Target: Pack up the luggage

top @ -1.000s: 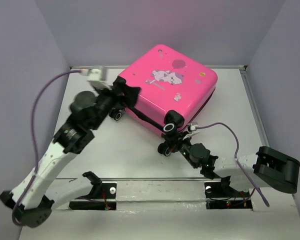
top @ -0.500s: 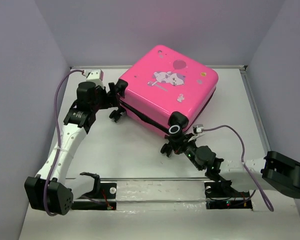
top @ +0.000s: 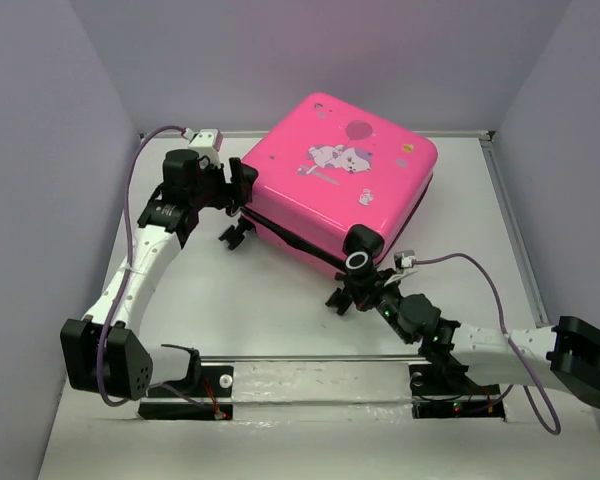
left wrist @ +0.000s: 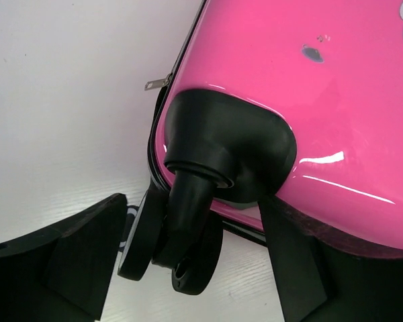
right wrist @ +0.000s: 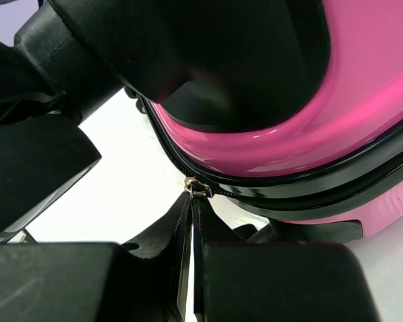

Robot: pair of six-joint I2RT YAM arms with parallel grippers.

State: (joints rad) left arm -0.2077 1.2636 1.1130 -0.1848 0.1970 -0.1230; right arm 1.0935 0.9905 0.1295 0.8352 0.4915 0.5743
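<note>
Luggage (top: pixel 340 180) turned slightly (left hand (top: pixel 243 190) closer).

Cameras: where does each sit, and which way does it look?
Top external: fixed above and behind the arms, looking down on the table and pink suitcase; both arms show, left gripper and right gripper at its corners.
Left wrist: on the left arm, looking past its open fingers at a black wheel.
Right wrist: on the right arm, looking past its shut fingers at the zipper pull they pinch.
Shared: all show the suitcase; the top view holds both close-up corners.
</note>
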